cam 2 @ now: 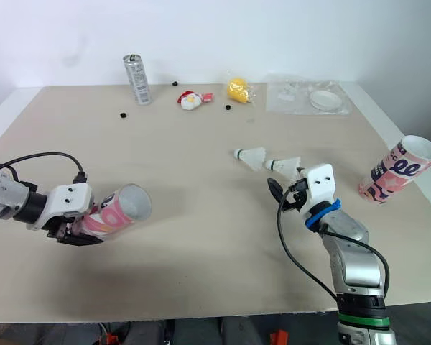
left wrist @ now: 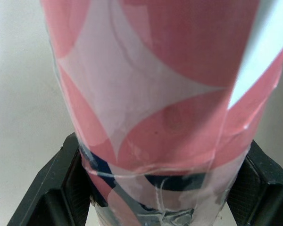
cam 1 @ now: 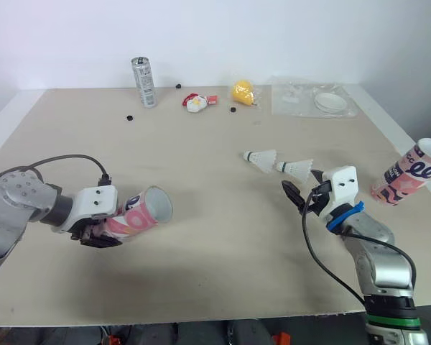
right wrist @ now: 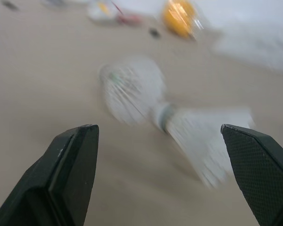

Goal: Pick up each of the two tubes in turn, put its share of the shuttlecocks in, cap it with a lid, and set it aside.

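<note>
Lower left of the head view, our left gripper (cam 1: pixel 99 236) is clamped on a pink tube (cam 1: pixel 142 210), its base hidden between the fingers | right of centre, our right gripper (cam 1: pixel 299 194), jaws apart, is just beside a shuttlecock (cam 1: pixel 296 167), with another shuttlecock (cam 1: pixel 261 158) to its left | far right, second tube (cam 1: pixel 409 172) stands upright | upper right, clear bag (cam 1: pixel 314 100), contents hard to make out

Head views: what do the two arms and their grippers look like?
Both arms are silver-grey metal. The left gripper and right gripper each have a white block housing and two black fingers. A black cable loops from each housing back along the arm. The right wrist wears a blue band, with a green ring lower down.
</note>
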Robot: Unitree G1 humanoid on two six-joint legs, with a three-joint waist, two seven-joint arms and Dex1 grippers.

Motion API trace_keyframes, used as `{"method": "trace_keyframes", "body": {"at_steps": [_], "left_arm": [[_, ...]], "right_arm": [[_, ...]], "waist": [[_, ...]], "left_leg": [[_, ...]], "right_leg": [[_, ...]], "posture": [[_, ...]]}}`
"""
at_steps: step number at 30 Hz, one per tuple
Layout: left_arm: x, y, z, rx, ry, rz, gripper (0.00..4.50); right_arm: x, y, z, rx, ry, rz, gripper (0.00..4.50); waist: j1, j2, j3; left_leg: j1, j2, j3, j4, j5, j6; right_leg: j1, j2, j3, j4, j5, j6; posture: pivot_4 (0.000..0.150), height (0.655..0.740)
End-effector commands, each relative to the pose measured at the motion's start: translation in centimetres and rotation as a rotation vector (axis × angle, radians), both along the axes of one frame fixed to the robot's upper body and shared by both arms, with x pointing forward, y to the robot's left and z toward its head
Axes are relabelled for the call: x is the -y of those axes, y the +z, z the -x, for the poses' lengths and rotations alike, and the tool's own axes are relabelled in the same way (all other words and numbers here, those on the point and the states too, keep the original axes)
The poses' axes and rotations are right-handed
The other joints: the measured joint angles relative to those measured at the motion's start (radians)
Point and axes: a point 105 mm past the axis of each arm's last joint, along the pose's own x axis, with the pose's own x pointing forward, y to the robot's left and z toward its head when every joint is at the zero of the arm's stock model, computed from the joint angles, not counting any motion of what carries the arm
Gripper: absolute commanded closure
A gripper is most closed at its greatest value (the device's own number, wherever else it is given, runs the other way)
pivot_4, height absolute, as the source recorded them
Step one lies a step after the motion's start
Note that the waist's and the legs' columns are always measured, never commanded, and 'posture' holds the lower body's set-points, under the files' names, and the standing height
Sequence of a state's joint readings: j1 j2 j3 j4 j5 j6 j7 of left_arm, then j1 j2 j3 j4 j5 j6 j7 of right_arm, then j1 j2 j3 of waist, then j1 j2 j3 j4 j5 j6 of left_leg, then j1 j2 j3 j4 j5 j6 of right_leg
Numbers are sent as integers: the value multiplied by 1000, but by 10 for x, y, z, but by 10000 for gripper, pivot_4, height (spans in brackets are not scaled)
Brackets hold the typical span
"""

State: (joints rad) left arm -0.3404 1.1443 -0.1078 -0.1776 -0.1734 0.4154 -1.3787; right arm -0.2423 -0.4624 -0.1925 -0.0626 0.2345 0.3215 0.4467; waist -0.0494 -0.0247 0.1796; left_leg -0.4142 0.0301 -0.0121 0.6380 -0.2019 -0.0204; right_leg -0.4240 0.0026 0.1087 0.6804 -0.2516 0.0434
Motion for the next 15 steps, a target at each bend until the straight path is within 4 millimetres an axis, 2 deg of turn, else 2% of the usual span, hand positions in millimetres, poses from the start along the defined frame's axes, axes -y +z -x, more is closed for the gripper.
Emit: {"method": "trace_keyframes", "body": {"at_steps": [1,8,11,15], "left_arm": [[7,-5,5,-17,-20,12,11496],[7,-4,5,-11,-15,13,11496],[7,-3,5,-6,-12,13,11496],[7,-3,6,-2,-8,11,11496]], "right_arm": [[4,10,-12,28,-48,-2,656],[-6,2,-29,-30,-25,-36,656],[-6,1,-36,-47,-46,-52,8179],[-1,0,-40,-49,-74,-70,27578]], "waist": [[0,0,0],[0,0,0],[0,0,0],[0,0,0]], "left_leg": [[0,0,1,0,0,0],[1,0,1,0,0,0],[1,0,1,0,0,0],[0,-1,2,0,0,0]], "right_leg": [[0,0,1,0,0,1],[0,0,1,0,1,3],[0,0,1,0,1,3],[0,-1,2,0,1,4]], "posture": [[1500,7400],[1500,7400],[1500,7400],[1500,7400]]}}
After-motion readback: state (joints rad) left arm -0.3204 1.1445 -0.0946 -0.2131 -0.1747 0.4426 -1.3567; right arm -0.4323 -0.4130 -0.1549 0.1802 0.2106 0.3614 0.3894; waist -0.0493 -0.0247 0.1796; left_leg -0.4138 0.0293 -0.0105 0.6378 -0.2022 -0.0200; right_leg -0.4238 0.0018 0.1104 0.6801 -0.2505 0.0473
